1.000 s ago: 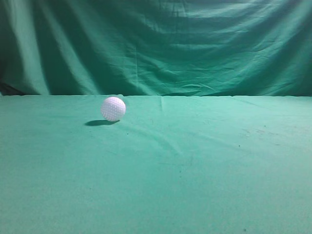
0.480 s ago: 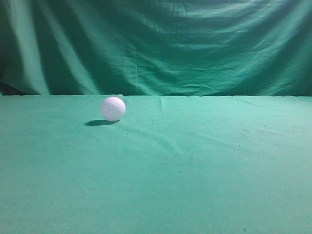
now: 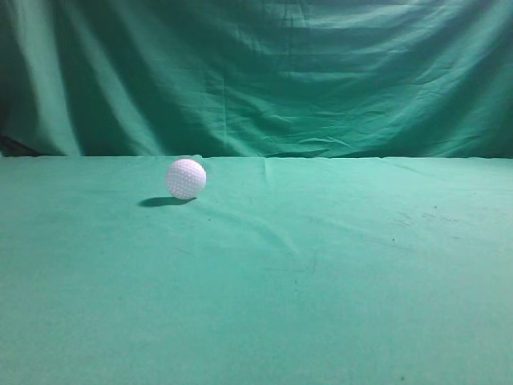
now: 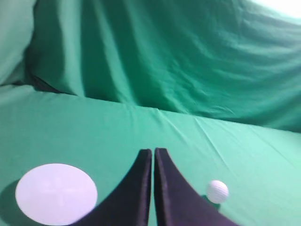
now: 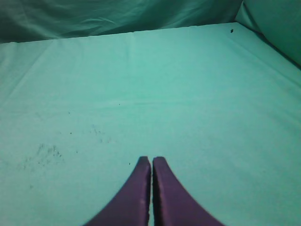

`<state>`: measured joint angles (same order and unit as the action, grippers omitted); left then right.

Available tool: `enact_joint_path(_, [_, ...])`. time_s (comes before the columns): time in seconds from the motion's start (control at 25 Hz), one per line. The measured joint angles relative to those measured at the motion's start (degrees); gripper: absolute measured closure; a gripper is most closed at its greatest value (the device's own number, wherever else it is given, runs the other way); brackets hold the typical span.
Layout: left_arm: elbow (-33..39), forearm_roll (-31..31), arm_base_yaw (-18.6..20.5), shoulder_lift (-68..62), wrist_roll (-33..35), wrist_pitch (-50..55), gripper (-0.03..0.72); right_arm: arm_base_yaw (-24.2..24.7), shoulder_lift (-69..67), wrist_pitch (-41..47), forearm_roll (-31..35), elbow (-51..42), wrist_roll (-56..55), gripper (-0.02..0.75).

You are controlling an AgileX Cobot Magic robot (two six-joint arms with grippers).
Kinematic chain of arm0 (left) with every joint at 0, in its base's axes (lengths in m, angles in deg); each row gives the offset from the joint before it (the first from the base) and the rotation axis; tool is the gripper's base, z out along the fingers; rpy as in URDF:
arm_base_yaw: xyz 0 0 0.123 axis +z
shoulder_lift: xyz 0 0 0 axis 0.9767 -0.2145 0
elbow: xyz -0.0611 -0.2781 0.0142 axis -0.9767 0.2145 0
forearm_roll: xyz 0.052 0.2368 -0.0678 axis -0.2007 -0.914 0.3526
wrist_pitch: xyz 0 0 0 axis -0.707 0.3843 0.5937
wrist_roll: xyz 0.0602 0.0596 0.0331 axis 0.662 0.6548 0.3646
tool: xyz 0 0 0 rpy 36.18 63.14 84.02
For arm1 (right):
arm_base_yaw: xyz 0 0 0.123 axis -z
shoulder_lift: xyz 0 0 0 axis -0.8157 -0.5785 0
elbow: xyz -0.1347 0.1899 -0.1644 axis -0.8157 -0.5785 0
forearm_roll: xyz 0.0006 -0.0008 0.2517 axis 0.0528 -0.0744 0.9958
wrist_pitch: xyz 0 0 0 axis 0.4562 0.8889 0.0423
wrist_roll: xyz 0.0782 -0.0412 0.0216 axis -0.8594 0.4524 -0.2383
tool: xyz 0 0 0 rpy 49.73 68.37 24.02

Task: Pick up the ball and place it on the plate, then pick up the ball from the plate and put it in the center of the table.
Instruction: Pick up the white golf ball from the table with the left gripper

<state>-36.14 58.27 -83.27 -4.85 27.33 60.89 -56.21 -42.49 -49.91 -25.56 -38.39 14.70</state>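
Left wrist view: golf ball [image 4: 217,191] free on surface [image 4: 94,127] beside plate [image 4: 56,193], likely hard, slick, rolls easily, grip across its middle; both claws closed, empty.

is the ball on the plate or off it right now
Off it. In the left wrist view the ball sits on the table cloth, right of the shut left gripper, while the plate lies empty on the other side.

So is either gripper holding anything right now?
No. Left gripper and right gripper are both shut on nothing; the ball sits free on the table.
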Motion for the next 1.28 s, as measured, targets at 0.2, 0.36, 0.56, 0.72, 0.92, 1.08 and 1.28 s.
enact_joint_path(0.2, [-11.7, 2.8, 0.0, -10.1, 2.4, 13.9, 0.688, 0.0, 0.0, 0.0, 0.0, 0.0, 0.0, 0.738])
enact_joint_path(0.36, [-16.4, 4.7, 0.0, -18.7, 2.9, 18.0, 0.688, 0.0, 0.0, 0.0, 0.0, 0.0, 0.0, 0.738])
enact_joint_path(0.56, [-17.6, 6.9, 0.0, -26.0, 5.3, 17.5, 0.688, 0.0, 0.0, 0.0, 0.0, 0.0, 0.0, 0.738])
enact_joint_path(0.72, [-23.2, 10.4, 0.0, -34.6, 17.0, 23.7, 0.688, 0.0, 0.0, 0.0, 0.0, 0.0, 0.0, 0.738])
enact_joint_path(0.92, [-31.9, 13.1, -3.0, -50.6, 25.9, 31.8, 0.688, 0.0, 0.0, 0.0, 0.0, 0.0, 0.0, 0.738])
enact_joint_path(1.08, [-38.3, 12.5, -9.8, -62.7, 27.8, 32.1, 0.688, 0.0, 0.0, 0.0, 0.0, 0.0, 0.0, 0.738])
enact_joint_path(1.28, [-48.0, 8.5, -15.5, -78.2, 25.9, 30.6, 0.688, 0.0, 0.0, 0.0, 0.0, 0.0, 0.0, 0.738])
